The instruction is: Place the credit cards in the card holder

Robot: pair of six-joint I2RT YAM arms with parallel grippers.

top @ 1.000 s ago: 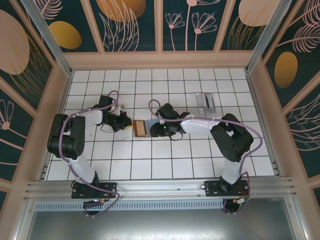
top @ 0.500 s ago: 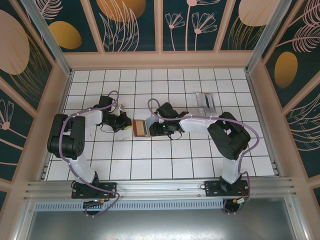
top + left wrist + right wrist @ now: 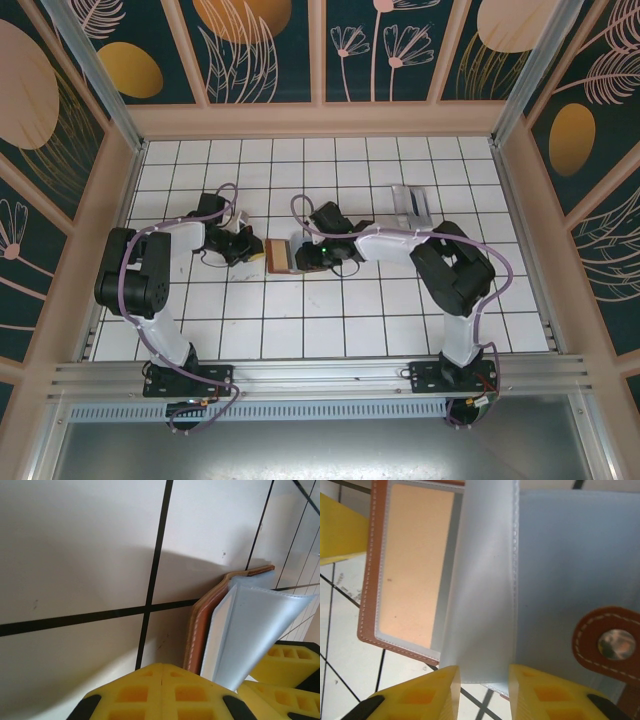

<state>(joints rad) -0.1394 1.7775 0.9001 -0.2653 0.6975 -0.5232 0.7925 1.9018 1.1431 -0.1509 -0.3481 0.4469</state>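
The reddish-brown card holder (image 3: pixel 279 257) lies open on the tiled floor between the two grippers. My left gripper (image 3: pixel 251 250) is shut, its yellow tips (image 3: pixel 162 672) against the holder's left leather edge (image 3: pixel 196 630). My right gripper (image 3: pixel 306 256) hovers over the holder, open (image 3: pixel 484 672), with a raised clear plastic sleeve (image 3: pixel 482 590) between its fingers. The closing tab with its snap (image 3: pixel 615 645) shows at the right. The sleeve (image 3: pixel 250 630) stands up off the leather. The pale credit cards (image 3: pixel 410 203) lie apart at the back right.
Wooden walls (image 3: pixel 320 120) enclose the white tiled floor (image 3: pixel 350 320). The right arm (image 3: pixel 455 265) stretches across the middle. The left gripper's yellow finger (image 3: pixel 340 530) appears at the upper left of the right wrist view.
My right gripper has slid a little left over the card holder, covering more of it. The left gripper has stayed at the holder's left edge.
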